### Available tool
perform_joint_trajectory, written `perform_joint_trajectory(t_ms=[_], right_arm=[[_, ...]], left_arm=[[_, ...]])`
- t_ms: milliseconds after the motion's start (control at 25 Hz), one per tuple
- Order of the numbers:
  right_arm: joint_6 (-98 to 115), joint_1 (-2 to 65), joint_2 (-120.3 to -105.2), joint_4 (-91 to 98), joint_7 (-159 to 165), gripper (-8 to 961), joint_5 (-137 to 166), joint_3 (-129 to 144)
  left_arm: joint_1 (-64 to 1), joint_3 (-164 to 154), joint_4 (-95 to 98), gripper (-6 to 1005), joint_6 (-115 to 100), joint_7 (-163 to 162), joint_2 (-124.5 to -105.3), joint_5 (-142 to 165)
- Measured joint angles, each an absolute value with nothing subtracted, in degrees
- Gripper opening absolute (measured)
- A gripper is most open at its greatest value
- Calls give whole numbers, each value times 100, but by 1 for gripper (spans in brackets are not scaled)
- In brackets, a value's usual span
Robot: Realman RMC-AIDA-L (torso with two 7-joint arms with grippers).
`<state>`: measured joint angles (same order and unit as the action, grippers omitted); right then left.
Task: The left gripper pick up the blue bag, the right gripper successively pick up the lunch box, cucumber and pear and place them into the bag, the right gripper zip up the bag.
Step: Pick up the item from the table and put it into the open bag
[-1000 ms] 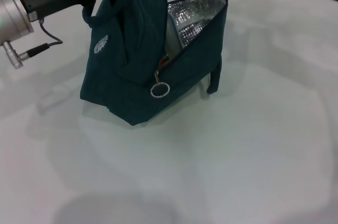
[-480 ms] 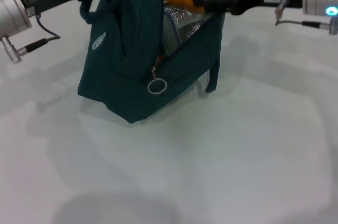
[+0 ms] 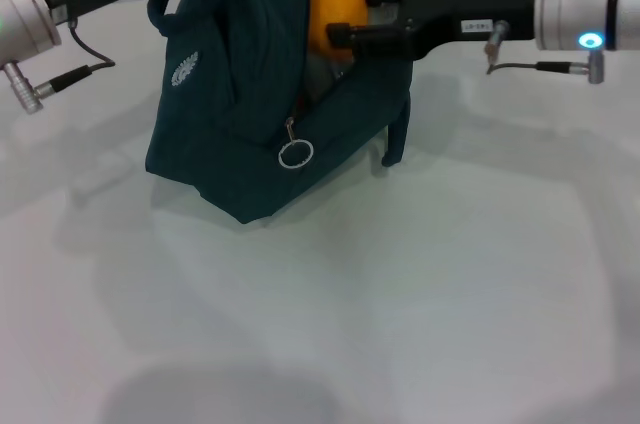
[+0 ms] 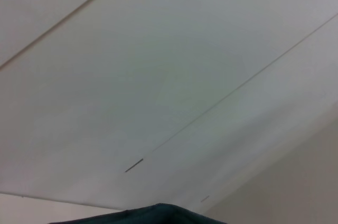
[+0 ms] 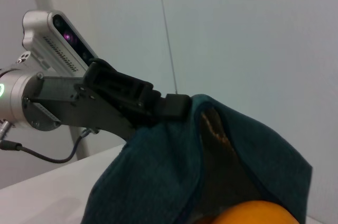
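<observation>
We see the bag (image 3: 240,114), dark teal-blue fabric, standing tilted on the white surface with its top drawn up toward the upper left. A small white logo marks its side, and a metal ring pull hangs from the zipper, which is still unzipped near the front. A handle loop hangs by its right corner. The pear (image 3: 335,6), smooth and orange-yellow, sits in the bag's open mouth, its upper half showing above the fabric rim. We cannot make out the lunch box or cucumber.
</observation>
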<state>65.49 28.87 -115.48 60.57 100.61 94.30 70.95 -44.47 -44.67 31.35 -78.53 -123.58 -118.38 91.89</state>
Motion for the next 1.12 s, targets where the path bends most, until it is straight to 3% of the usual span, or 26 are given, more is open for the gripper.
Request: perform_joint_trajectory(t_ms=[440,1120], right_arm=[[6531,3524,-11544,5419,10040,706,9483,7411],[7149,3044,-11507,5999,10188,761,9472,6624]], left_arm=[[-4410,-4452,3138,51,-7956,-12389,-11845,9184],[-4394,-4447,3138,51,-7972,-12345,-11845,9184]])
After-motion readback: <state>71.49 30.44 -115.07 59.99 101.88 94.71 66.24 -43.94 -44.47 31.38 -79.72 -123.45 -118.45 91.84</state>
